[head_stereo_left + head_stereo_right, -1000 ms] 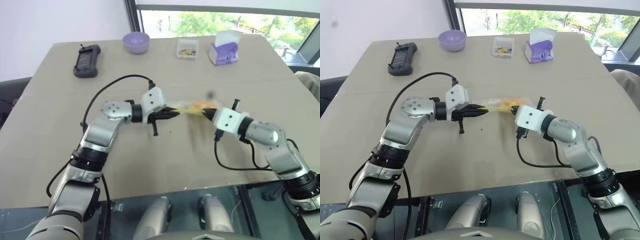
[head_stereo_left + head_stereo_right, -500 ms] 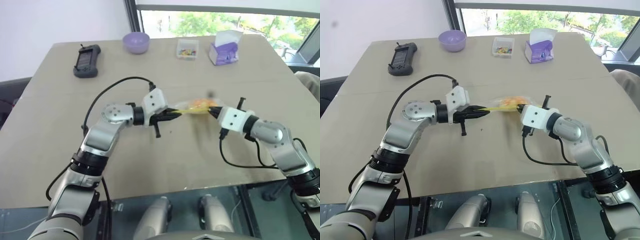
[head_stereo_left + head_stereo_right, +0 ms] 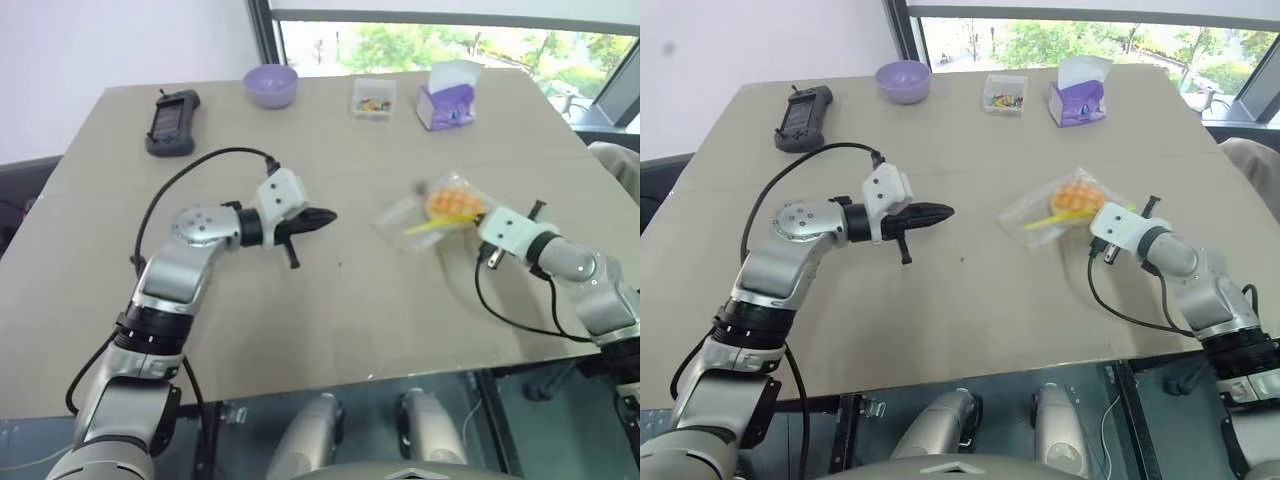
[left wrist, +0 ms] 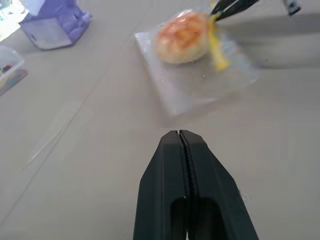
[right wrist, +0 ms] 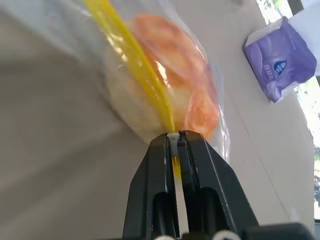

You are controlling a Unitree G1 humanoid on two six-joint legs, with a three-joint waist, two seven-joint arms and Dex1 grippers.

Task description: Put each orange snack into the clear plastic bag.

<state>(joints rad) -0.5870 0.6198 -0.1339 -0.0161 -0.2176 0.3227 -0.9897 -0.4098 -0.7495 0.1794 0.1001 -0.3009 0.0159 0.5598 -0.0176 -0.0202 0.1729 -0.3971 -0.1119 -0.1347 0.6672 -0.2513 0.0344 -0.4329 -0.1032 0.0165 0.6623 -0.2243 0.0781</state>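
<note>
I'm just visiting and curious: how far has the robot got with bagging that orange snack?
Nearly finished, it seems. Done: the orange snack already sits inside the clear plastic bag. In hand: the right pincer is shut on the bag's yellow sealing strip, while the left pincer is shut, holding nothing and apart from the bag. Left: probably taking hold of the bag again with the left pincer and pulling at the yellow strip with both; I see no other orange snack waiting.
</note>
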